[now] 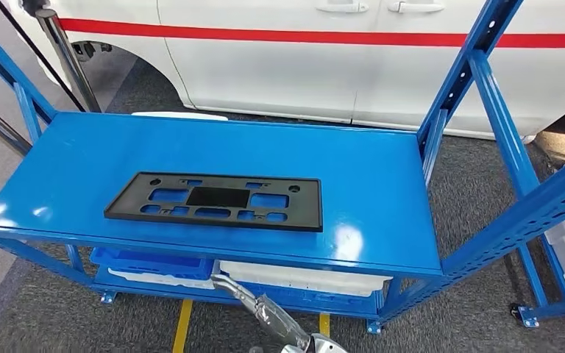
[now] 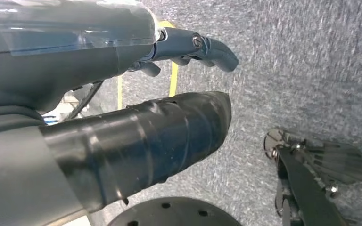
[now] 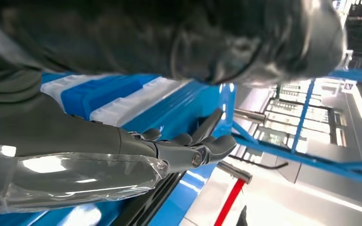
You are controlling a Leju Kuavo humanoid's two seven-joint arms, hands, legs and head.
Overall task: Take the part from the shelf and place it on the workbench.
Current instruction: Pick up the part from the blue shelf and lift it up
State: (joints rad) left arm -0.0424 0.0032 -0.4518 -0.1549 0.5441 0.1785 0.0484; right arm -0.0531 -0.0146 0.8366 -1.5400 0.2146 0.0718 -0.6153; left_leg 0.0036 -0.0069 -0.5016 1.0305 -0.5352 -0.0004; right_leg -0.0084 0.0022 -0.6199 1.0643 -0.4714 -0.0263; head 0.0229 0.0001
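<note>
1. Grey carpet floor (image 1: pixel 29 316) with yellow tape; a white car (image 1: pixel 301 59) stands behind a blue shelf (image 1: pixel 368 191).
2. Nearest, the right hand (image 3: pixel 188 148) reaches toward the shelf's front edge, fingers loosely apart, holding nothing.
3. The left hand (image 2: pixel 136 117) hangs over the floor, empty, fingers apart.
4. The black part (image 1: pixel 217 201) lies flat, left of centre on the shelf top, untouched.
5. Judged so: grasping, lifting and carrying to the workbench all remain.
</note>
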